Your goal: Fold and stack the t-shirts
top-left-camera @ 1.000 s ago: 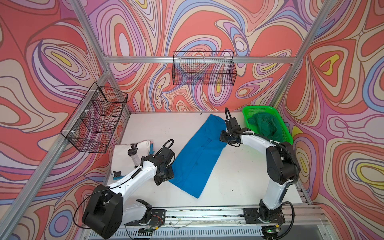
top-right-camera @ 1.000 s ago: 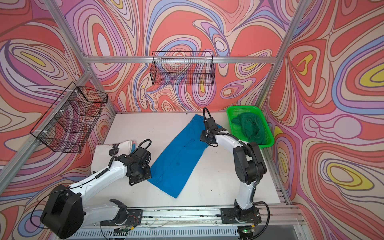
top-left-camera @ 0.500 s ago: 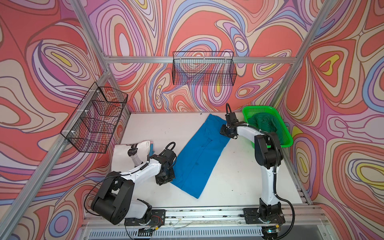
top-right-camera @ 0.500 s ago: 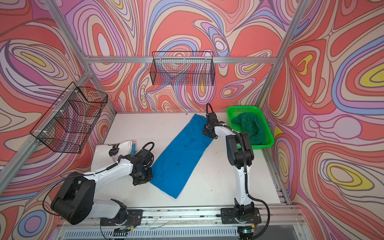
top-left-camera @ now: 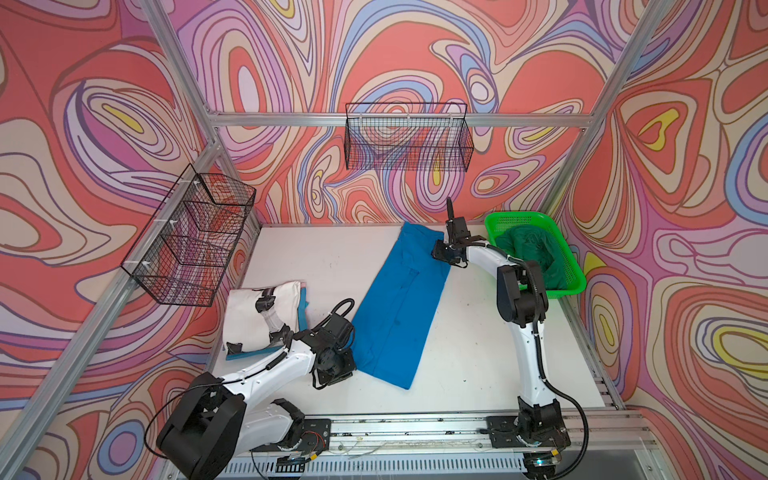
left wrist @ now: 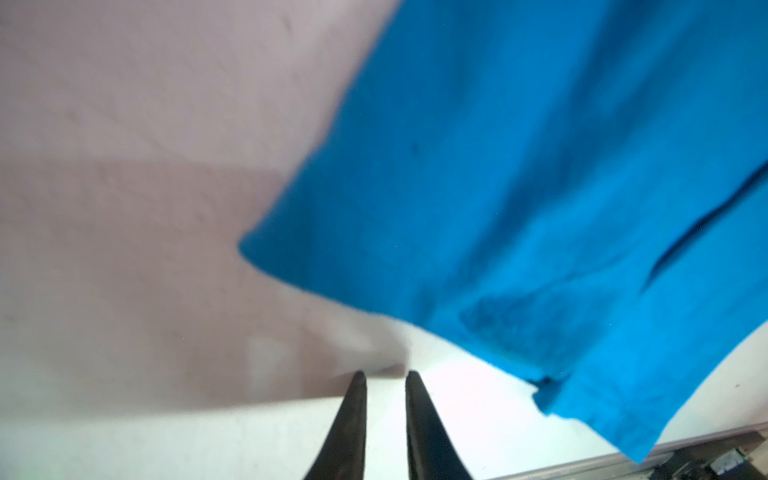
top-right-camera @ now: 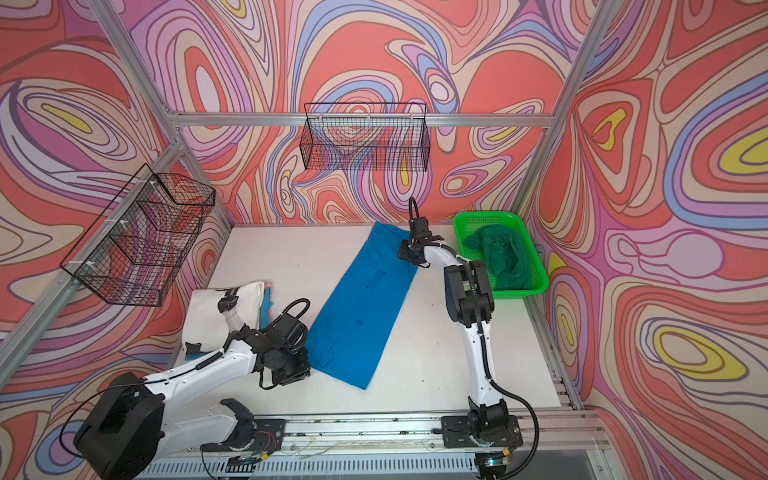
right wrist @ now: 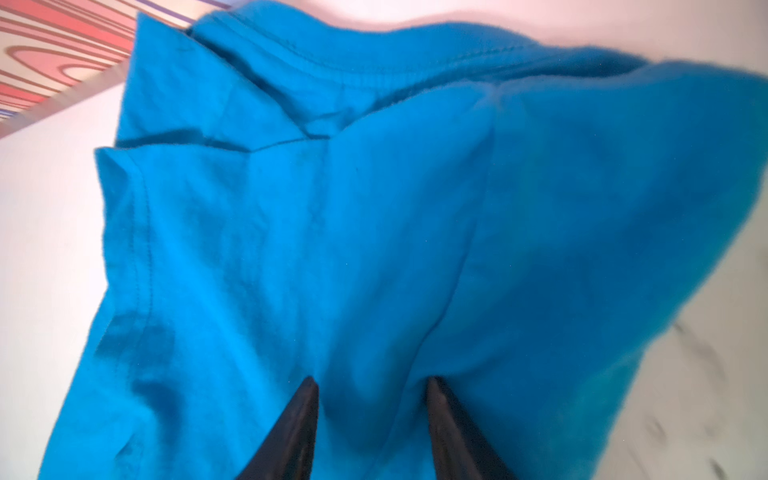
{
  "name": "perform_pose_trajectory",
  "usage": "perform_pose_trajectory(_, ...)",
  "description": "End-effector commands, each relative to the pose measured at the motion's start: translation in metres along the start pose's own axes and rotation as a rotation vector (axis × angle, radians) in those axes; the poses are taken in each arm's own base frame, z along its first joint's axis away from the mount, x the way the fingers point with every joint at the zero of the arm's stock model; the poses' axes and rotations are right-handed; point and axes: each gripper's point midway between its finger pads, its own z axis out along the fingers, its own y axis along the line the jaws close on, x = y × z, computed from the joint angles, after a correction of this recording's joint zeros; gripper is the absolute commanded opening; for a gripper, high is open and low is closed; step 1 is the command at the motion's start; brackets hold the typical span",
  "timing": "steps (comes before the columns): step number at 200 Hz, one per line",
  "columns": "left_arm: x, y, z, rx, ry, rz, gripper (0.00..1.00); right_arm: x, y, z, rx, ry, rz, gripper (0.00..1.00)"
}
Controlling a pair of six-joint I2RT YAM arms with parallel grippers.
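Observation:
A bright blue t-shirt (top-left-camera: 399,307) (top-right-camera: 361,307), folded into a long strip, lies slantwise across the white table. My right gripper (top-left-camera: 446,257) (top-right-camera: 411,257) (right wrist: 371,384) is open, its tips down on the cloth (right wrist: 374,208) near the collar end. My left gripper (top-left-camera: 338,374) (top-right-camera: 291,376) (left wrist: 385,376) stands over bare table beside the shirt's near left corner (left wrist: 519,187), with a narrow empty gap between its jaws. A folded white printed t-shirt (top-left-camera: 249,316) (top-right-camera: 208,316) lies on a lighter blue one (top-left-camera: 304,307) at the left. A dark green t-shirt (top-left-camera: 528,253) (top-right-camera: 498,257) is bunched in the basket.
The bright green mesh basket (top-left-camera: 573,286) (top-right-camera: 519,293) stands at the back right corner of the table. Black wire baskets hang on the back wall (top-left-camera: 407,141) and the left wall (top-left-camera: 191,241). A metal rail (top-left-camera: 415,428) runs along the front edge.
The right arm's elbow has swung in toward the middle while its gripper stays at the shirt's far end. The left arm has shifted slightly beside the shirt's near corner.

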Motion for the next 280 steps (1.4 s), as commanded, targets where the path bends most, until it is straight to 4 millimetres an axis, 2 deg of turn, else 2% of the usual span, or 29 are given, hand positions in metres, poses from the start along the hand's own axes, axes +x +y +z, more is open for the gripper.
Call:
perform_pose_trajectory(1,0.026,0.004,0.003,-0.009,0.055,-0.084,0.25,0.022,0.000,0.022,-0.037,0.089,-0.068,0.46)
perform_pose_trajectory(22,0.027,-0.002,-0.015,0.016,-0.003,-0.085,0.32,0.006,0.008,0.007,-0.041,0.061,-0.100,0.47)
perform_pose_trajectory(38,0.022,0.009,-0.027,0.003,-0.070,-0.090,0.45,-0.012,0.024,-0.023,-0.048,-0.014,-0.106,0.49)
perform_pose_trajectory(40,0.017,0.001,-0.034,0.022,-0.092,-0.084,0.47,-0.014,0.026,-0.028,-0.048,-0.023,-0.106,0.49)
perform_pose_trajectory(52,0.009,0.002,-0.046,0.021,-0.152,-0.074,0.56,-0.016,0.046,-0.054,-0.062,-0.058,-0.111,0.49)
perform_pose_trajectory(63,0.003,0.002,-0.051,0.007,-0.178,-0.058,0.62,-0.009,0.066,-0.078,-0.063,-0.077,-0.125,0.50)
perform_pose_trajectory(77,-0.005,-0.001,-0.058,-0.012,-0.191,-0.032,0.67,0.017,0.091,-0.102,-0.088,-0.078,-0.140,0.50)
perform_pose_trajectory(88,-0.011,-0.003,-0.063,-0.035,-0.205,-0.011,0.70,0.049,0.105,-0.115,-0.118,-0.049,-0.137,0.50)
perform_pose_trajectory(126,-0.033,0.004,-0.073,-0.060,-0.221,-0.009,0.73,0.180,0.124,-0.135,-0.219,0.128,-0.105,0.49)
perform_pose_trajectory(132,-0.036,0.005,-0.075,-0.056,-0.223,-0.013,0.73,0.191,0.130,-0.146,-0.245,0.133,-0.102,0.48)
perform_pose_trajectory(162,-0.047,0.011,-0.079,-0.059,-0.237,-0.020,0.73,0.259,0.140,-0.162,-0.308,0.231,-0.102,0.48)
perform_pose_trajectory(180,-0.049,0.013,-0.079,-0.062,-0.237,-0.024,0.73,0.291,0.135,-0.162,-0.303,0.296,-0.104,0.47)
perform_pose_trajectory(219,-0.046,0.018,-0.078,-0.067,-0.232,-0.034,0.73,0.327,0.105,-0.156,-0.259,0.371,-0.073,0.47)
perform_pose_trajectory(250,-0.042,0.017,-0.071,-0.052,-0.208,-0.053,0.73,0.343,0.076,-0.154,-0.157,0.398,-0.075,0.47)
perform_pose_trajectory(280,-0.036,0.016,-0.065,-0.031,-0.175,-0.070,0.73,0.343,0.049,-0.163,-0.032,0.393,-0.113,0.47)
